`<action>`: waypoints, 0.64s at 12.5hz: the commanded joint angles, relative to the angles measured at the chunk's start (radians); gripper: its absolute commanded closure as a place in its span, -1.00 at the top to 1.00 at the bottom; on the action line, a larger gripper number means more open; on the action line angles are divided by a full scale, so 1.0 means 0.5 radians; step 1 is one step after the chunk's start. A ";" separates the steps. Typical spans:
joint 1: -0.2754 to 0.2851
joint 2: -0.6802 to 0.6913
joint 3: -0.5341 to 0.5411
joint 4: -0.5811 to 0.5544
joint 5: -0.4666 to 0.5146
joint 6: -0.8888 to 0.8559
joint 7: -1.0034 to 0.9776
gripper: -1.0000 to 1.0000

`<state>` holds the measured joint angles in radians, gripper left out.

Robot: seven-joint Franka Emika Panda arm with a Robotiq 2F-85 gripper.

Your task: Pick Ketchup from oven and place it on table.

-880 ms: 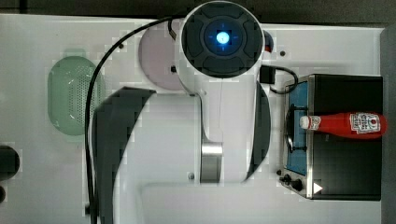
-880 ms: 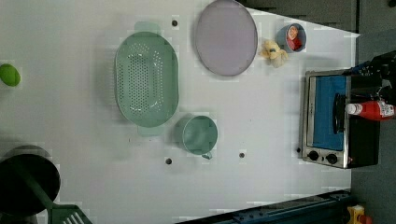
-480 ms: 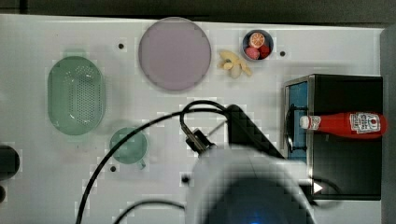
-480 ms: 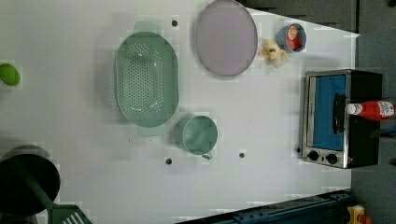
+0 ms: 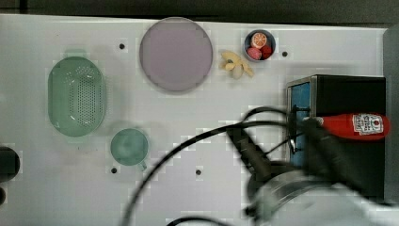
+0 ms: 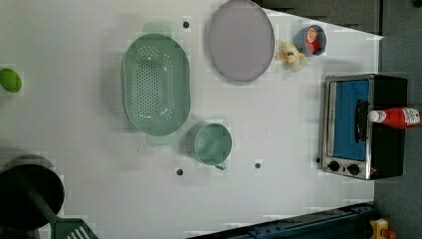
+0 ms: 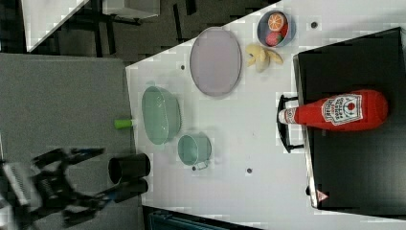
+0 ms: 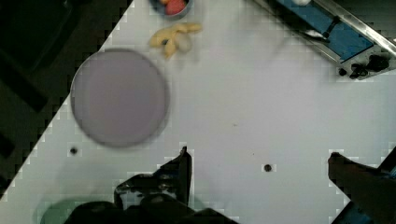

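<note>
Ketchup [image 5: 355, 126] atop oven [image 5: 348, 99], apart from wide-spread tool [image 8: 259, 163]

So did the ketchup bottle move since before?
No. In the left view the ketchup lies on top of the oven as before, white cap over the door handle.

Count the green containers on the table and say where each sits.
2: the colander lies beside the purple plate; the cup stands just beyond the colander's end, toward the oven. None seem hidden.

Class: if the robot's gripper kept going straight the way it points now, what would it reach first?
Probably bare table: the open gripper points down at white tabletop beside the purple plate, well short of the oven.
</note>
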<state>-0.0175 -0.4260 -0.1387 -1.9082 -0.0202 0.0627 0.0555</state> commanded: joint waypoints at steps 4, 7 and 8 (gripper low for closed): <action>-0.103 0.444 -0.415 -0.066 -0.017 0.326 0.006 1.00; -0.110 0.644 -0.595 -0.031 -0.017 0.580 0.006 1.00; -0.112 0.717 -0.646 -0.007 -0.017 0.648 0.006 1.00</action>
<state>-0.0767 -0.0608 -0.4478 -1.9385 -0.0250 0.3562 0.0522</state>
